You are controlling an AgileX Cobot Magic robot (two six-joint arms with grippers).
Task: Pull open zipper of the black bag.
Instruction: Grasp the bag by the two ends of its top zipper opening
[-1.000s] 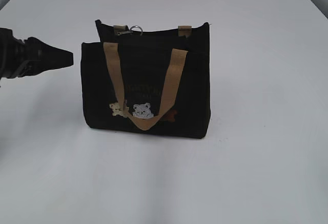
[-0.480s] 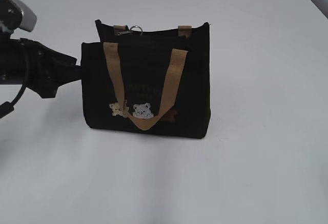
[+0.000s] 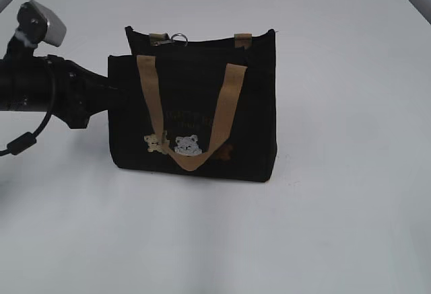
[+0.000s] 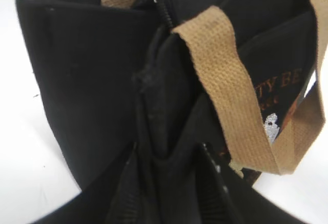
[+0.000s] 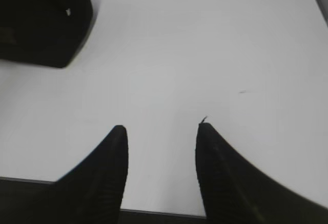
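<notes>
The black bag (image 3: 195, 109) stands upright in the middle of the white table (image 3: 337, 227), and I see its front side closest to me. On that front are three little sewn bears (image 3: 174, 144) and a tan handle (image 3: 192, 116) that hangs down in a loop. My left gripper (image 3: 111, 95) comes in from the left and is right at the bag's left end. In the left wrist view its two fingers (image 4: 128, 193) sit on either side of the bag's corner seam, so it looks like they pinch the cloth there. My right gripper (image 5: 161, 131) is off to the side over bare table, with its fingers apart and nothing between them. Farther back, along the top edge, is the zipper (image 3: 202, 40) with its small silver ring (image 3: 178, 38) near the left tan tab (image 3: 159, 38).
</notes>
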